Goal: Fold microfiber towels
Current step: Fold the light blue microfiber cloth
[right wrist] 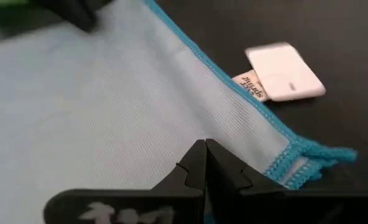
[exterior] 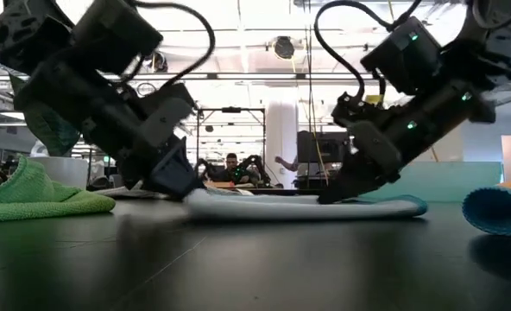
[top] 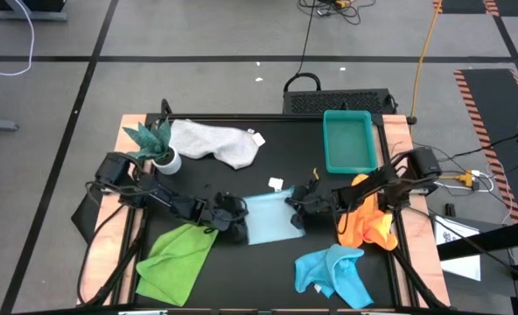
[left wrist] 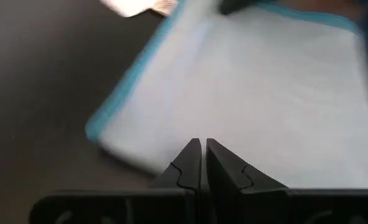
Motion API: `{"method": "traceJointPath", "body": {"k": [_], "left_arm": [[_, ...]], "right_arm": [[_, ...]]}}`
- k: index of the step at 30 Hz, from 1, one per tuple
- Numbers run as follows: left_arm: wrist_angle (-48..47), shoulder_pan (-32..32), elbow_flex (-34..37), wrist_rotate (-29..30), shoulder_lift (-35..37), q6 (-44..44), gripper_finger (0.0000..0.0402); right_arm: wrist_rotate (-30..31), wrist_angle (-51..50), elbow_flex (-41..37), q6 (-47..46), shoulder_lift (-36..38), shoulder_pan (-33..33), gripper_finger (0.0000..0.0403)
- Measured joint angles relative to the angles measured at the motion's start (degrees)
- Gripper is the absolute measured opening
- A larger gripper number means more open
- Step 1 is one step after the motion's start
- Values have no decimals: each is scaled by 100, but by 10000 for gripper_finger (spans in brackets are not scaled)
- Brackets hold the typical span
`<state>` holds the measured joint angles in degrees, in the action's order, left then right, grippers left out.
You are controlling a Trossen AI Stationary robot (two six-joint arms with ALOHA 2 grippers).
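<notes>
The pale blue towel (top: 268, 219) lies flat on the black table's middle, its white label (right wrist: 283, 79) at the far side. My left gripper (top: 237, 226) is shut at the towel's left edge and my right gripper (top: 296, 210) is shut at its right edge. The white-grey towel (top: 215, 142) lies at the far left. The lime green towel (top: 176, 258) lies at the near left. The orange towel (top: 368, 220) is bunched at the right and the turquoise-blue towel (top: 333, 271) at the near right. My left gripper has its shut fingertips (left wrist: 193, 152) down on the towel's left edge (left wrist: 171, 134), slanting down from the table's left. The tips hide whether a layer is pinched. The towel lies flat on the table (exterior: 264, 206). My right gripper has its shut fingertips (right wrist: 197, 154) on the towel's right part (right wrist: 171, 124), close to the blue-stitched far edge and its corner (right wrist: 302, 163), slanting down from the table's right. Whether a layer is pinched does not show. The towel stays flat.
A teal plastic tray (top: 329, 144) stands at the far right. A small green plant in a white pot (top: 158, 149) stands at the far left beside the white-grey towel. Bare black table shows in front of the pale blue towel.
</notes>
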<state>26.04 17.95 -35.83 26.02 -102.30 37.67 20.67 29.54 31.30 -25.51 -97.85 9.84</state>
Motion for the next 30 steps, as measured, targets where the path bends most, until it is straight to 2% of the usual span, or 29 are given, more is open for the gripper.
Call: {"method": "traceJointPath", "body": {"k": [5, 10, 17, 20, 24, 25, 27, 29, 30], "left_arm": [[475, -74, -9, 71, 146, -387, 26], [371, -436, -7, 124, 110, -494, 26], [-519, -604, 0, 149, 101, -240, 26], [-612, -560, 0, 220, 108, -184, 26], [-504, -424, -2, 271, 267, -151, 26], [-457, -376, -2, 271, 305, -155, 26], [-117, -269, 0, 241, 319, -265, 26], [318, -119, 0, -28, 319, -667, 26], [499, -29, -3, -242, 317, -917, 26]], "right_arm": [[-300, 319, 7, 162, 594, 119, 0], [-591, 619, 56, 362, 381, -32, 0], [-316, 575, 207, 351, -350, -328, 0], [-111, 464, 206, 375, -338, -393, 0], [-136, 604, 207, 412, -67, -322, 0], [-260, 682, 207, 414, -18, -276, 0], [-895, 967, 207, 475, -10, -179, 0], [-1526, 1215, 219, 533, -30, -4, 0], [-1642, 1264, 260, 540, -61, 111, 0]]}}
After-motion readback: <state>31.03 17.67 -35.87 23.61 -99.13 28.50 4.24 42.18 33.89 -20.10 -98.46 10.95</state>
